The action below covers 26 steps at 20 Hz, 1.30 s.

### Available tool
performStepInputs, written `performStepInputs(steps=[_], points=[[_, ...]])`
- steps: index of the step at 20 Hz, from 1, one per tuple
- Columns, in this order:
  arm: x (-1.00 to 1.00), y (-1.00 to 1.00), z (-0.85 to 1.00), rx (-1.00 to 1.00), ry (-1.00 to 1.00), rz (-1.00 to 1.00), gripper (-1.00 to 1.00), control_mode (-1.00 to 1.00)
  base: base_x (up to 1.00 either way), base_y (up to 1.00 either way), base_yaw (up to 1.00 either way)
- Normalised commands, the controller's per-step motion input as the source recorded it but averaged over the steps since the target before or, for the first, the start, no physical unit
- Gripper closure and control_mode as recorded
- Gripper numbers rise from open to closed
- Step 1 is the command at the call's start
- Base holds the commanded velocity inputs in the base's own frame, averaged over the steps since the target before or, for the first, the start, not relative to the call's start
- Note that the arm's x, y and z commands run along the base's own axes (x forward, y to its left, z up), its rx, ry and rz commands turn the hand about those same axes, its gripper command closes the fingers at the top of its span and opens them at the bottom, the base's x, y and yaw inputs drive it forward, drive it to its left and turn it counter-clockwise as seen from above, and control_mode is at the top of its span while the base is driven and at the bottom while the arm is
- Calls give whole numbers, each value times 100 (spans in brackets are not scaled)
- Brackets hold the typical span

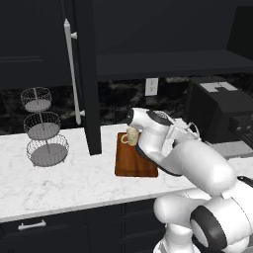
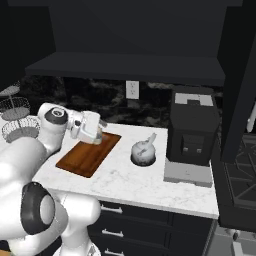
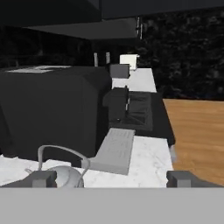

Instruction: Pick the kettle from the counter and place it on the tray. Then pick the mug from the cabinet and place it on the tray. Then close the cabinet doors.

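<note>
mug on tray, kettle on counter

gripper (image 3: 112,178) spread wide, gripping nothing, hanging low over the back of the tray (image 1: 129,165). mug (image 1: 132,136) standing on the tray's far end, just beside the white hand. kettle (image 2: 142,152) resting on the counter (image 1: 74,183), off the tray, between the tray and the black appliance (image 2: 192,127); seen near in the hand view beside one fingertip, wire handle arched upward. cabinet door (image 1: 86,74) swung open, edge-on, silver bar handle (image 1: 72,71) facing left. three-tier wire basket (image 1: 42,128) standing at the left of the counter.
</note>
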Motion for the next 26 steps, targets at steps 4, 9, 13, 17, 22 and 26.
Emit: performStepInputs(steps=[4, 9, 13, 17, 22, 26], points=[[-53, -81, 0, 31, 5, 12, -100, -100, 0, 0, 0], [-46, -68, 0, 30, 4, 17, -100, -100, 0, 0, 0], [-29, -61, 0, 29, 0, 27, -100, -100, 0, 0, 0], [-8, -48, -1, 25, 1, 32, -100, -100, 0, 0, 0], [29, -8, -7, 18, 6, 25, -100, -100, 0, 0, 0], [12, 5, -18, 4, -3, 15, -100, -100, 0, 0, 0]])
